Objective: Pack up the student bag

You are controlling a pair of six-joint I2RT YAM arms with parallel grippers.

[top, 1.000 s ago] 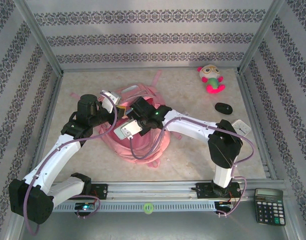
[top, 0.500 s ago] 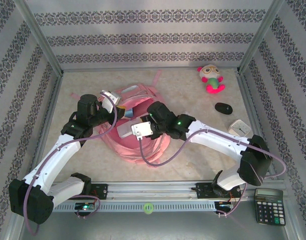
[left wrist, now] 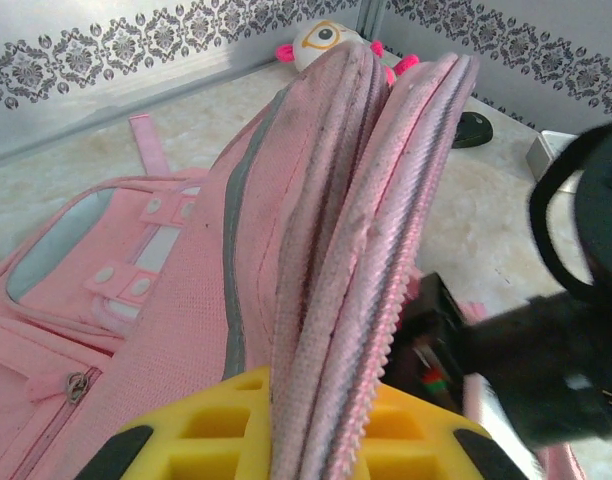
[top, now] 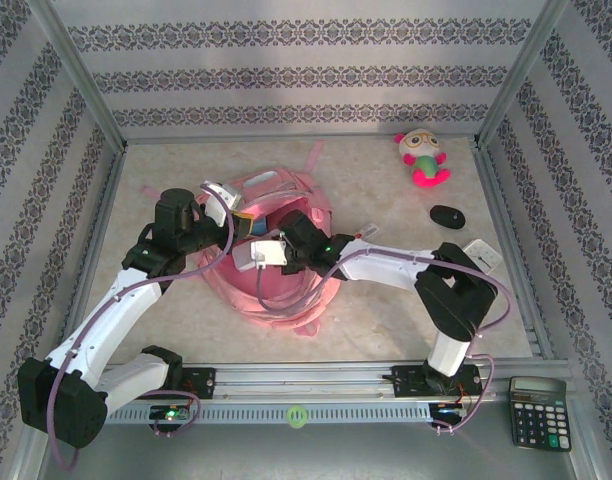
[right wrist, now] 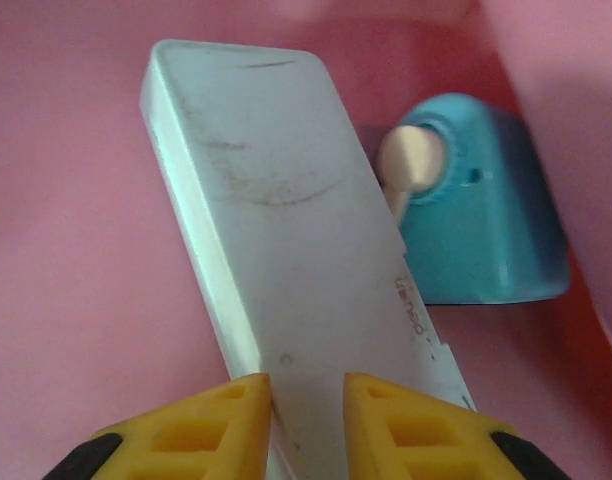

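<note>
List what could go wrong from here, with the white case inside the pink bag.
1. The left pincer holds the student bag open by a thin fold of rim; a slip could drop the fabric onto the right pincer.
2. The white case lies right beside a blue item; the right pincer, close over it, could nudge either.

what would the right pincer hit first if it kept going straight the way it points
The white flat case, which lies at the tips of the right pincer and runs on ahead. Past that, probably the pink lining of the student bag; depth is unclear.
</note>
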